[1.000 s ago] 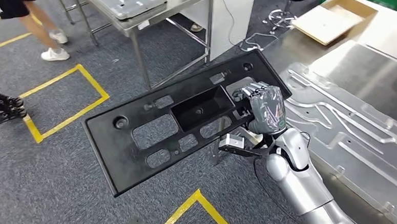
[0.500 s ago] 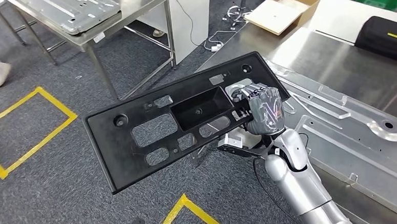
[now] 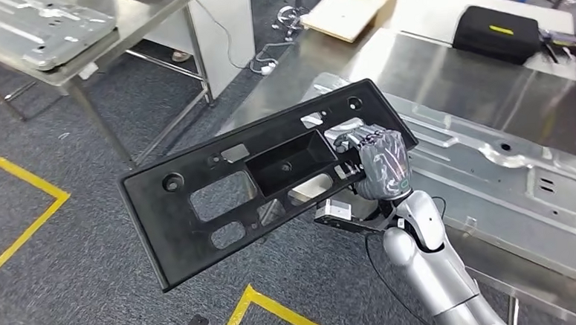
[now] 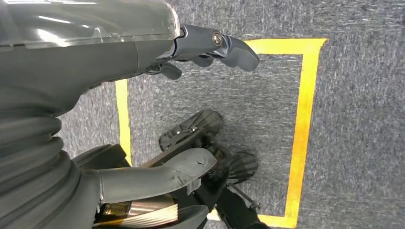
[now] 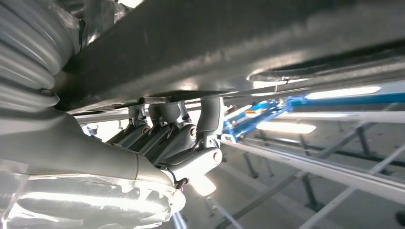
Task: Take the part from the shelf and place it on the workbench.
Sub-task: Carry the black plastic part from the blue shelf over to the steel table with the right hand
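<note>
Right hand (image 3: 380, 163) clamped on black plastic panel (image 3: 219, 188), carrying step; left hand (image 4: 200, 114) hangs, fingers apart, empty. Next: lower panel onto steel workbench (image 3: 445, 87).

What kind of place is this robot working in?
Probably a factory or workshop floor: steel workbenches carrying pressed metal panels, yellow floor markings, and the right hand holding a black plastic part.

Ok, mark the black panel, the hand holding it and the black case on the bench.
black panel (image 3: 199, 234), head view, its flat lower-left area.
right hand (image 3: 380, 165), head view, back of hand.
black case (image 3: 496, 34), head view, its top.
</note>
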Available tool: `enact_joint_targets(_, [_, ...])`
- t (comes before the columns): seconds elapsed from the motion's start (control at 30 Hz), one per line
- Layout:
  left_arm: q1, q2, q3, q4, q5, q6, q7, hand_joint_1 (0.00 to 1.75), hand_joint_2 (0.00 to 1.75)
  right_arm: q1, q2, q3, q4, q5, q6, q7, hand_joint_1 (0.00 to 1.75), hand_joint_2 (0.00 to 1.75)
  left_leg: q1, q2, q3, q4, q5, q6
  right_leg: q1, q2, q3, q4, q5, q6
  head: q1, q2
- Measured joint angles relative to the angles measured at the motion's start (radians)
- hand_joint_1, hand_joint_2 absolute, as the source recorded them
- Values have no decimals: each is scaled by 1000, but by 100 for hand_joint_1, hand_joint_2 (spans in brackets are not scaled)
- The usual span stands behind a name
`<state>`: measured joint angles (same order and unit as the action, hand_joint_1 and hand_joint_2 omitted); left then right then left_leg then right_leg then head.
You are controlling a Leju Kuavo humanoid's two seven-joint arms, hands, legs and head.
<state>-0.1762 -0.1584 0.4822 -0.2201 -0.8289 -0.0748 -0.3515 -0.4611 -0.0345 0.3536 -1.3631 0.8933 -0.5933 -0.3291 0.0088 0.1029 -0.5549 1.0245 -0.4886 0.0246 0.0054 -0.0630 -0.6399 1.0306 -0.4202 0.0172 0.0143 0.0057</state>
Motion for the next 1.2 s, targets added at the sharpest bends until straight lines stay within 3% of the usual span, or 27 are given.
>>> enact_joint_targets(0.07, [0, 0, 0, 0, 1, -3, -2, 0, 175, 2, 2, 0, 0, 1, 0, -1, 175, 175, 0, 14, 6, -2, -6, -11, -2, 25, 0, -6, 4, -11, 0, 0])
enact_joint_targets(0.13, [0, 1, 0, 0, 1, -5, -4, 0, 175, 2, 4, 1, -2, 5, -2, -1, 175, 175, 3, -18, -4, 35, -37, -19, -8, 46, 7, -15, 8, -25, 0, 0])
enact_joint_targets(0.2, [5, 2, 0, 0, 1, -5, -6, 0, 175, 2, 10, 3, -2, 7, -3, -1, 175, 175, 5, -73, -55, 149, -98, -21, -10, 68, 11, -19, 9, -35, 0, 0])
enact_joint_targets(0.23, [9, 3, 0, 0, 1, -5, -6, 0, 175, 2, 13, 4, -2, 7, -3, -1, 175, 175, 5, -87, -90, 217, -125, -22, -10, 81, 11, -18, 9, -37, -1, 0])
enact_joint_targets(0.27, [12, 3, 0, 0, 1, -5, -7, 0, 175, 4, 14, 5, -1, 7, -3, -1, 175, 175, 5, -94, -117, 265, -136, -23, -9, 96, 11, -17, 8, -38, -1, 0])
enact_joint_targets(0.3, [15, 3, 0, 0, 1, -5, -7, 0, 175, 5, 15, 5, 0, 7, -3, -1, 175, 175, 5, -96, -130, 281, -128, -23, -9, 110, 10, -14, 8, -38, -1, 0])
enact_joint_targets(0.37, [16, 4, 0, 0, 1, -5, -7, 0, 175, 7, 15, 6, 1, 7, -3, -1, 175, 175, 6, -106, -104, 202, -61, -21, -10, 139, 10, -6, 4, -35, -1, 0])
enact_joint_targets(0.43, [15, 5, 0, 0, 1, -5, -8, 0, 175, 6, 15, 6, 1, 7, -3, 0, 175, 175, 11, -150, -53, 79, -3, -17, -10, 166, 5, 6, -1, -28, 0, 0])
enact_joint_targets(0.5, [14, 6, 0, 0, 1, -5, -8, 0, 175, 6, 15, 6, 1, 6, -3, 2, 175, 175, 12, -179, -32, 27, 8, -13, -13, 189, -5, 14, -1, -16, 0, 0])
enact_joint_targets(0.57, [13, 6, 0, 0, 1, -5, -7, 0, 175, 8, 14, 6, 1, 6, -3, 3, 175, 175, 9, -160, -29, 21, 13, -3, -19, 209, -12, 12, 4, -2, -1, 0])
enact_joint_targets(0.6, [12, 6, 0, 0, 0, -5, -7, 0, 175, 9, 14, 6, 1, 6, -3, 3, 175, 175, 9, -148, -26, 16, 17, 4, -18, 200, -15, 15, 2, 4, 0, 0])
enact_joint_targets(0.63, [11, 6, 0, 0, 0, -5, -7, 0, 175, 10, 13, 6, 1, 6, -4, 3, 175, 175, 10, -135, -23, 10, 20, 11, -17, 176, -24, 33, -10, 9, 1, 0])
enact_joint_targets(0.7, [13, 6, 0, 0, 0, -5, -7, 0, 175, 10, 13, 6, 0, 6, -4, 3, 175, 175, 8, -110, -19, 4, 23, 19, -14, 106, -70, 129, -62, 16, 4, 0])
enact_joint_targets(0.73, [15, 7, 0, 0, 0, -5, -6, 0, 175, 11, 13, 6, 1, 6, -4, 3, 175, 175, 7, -96, -19, 4, 22, 21, -15, 83, -103, 196, -91, 20, 5, 0])
enact_joint_targets(0.77, [18, 8, 0, 0, 0, -5, -6, 0, 175, 13, 13, 6, 1, 6, -4, 3, 175, 175, 6, -83, -20, 4, 21, 21, -17, 72, -132, 252, -111, 23, 5, 0])
enact_joint_targets(0.8, [19, 9, 0, 0, 0, -5, -6, 0, 175, 15, 13, 6, 1, 6, -4, 3, 175, 175, 5, -69, -19, 4, 19, 22, -19, 67, -145, 277, -112, 24, 5, 0])
enact_joint_targets(0.83, [19, 10, 0, 0, 0, -5, -5, 0, 175, 17, 13, 6, 2, 6, -4, 3, 175, 175, 5, -56, -18, 4, 17, 21, -20, 63, -138, 264, -95, 24, 5, 0])
enact_joint_targets(0.87, [19, 10, 0, 0, 0, -5, -5, 0, 175, 17, 13, 6, 2, 6, -4, 3, 175, 175, 4, -44, -15, 4, 15, 20, -20, 56, -112, 215, -65, 22, 5, 0])
enact_joint_targets(0.93, [19, 10, 0, 0, 0, -5, -5, 0, 175, 16, 13, 6, 1, 6, -4, 3, 175, 175, 2, -23, -8, 4, 8, 14, -10, 16, -37, 78, -12, 10, 6, 0])
enact_joint_targets(1.0, [18, 10, 0, 0, 0, -5, -5, 0, 175, 13, 13, 7, 1, 6, -4, 3, 175, 175, -3, -3, -3, 4, 1, 4, 4, -9, -3, 8, 1, -4, 5, 0])
enact_joint_targets(1.07, [16, 9, 0, 0, 0, -5, -5, 0, 175, 12, 13, 7, 0, 6, -5, 3, 175, 175, -5, 17, 3, 0, -4, -6, 8, 10, -3, 1, -1, -14, 5, 0])
enact_joint_targets(1.13, [13, 9, 0, 0, 0, -5, -6, 0, 175, 13, 13, 6, 0, 6, -5, 4, 175, 175, -2, -6, 4, 16, -21, -15, 2, 34, 5, -9, 3, -24, 5, 0])
enact_joint_targets(1.2, [14, 9, 0, 0, 0, -5, -6, 0, 175, 11, 15, 7, 0, 6, -6, 4, 175, 175, 2, -63, -33, 104, -70, -19, -5, 58, 13, -17, 6, -34, 5, 0])
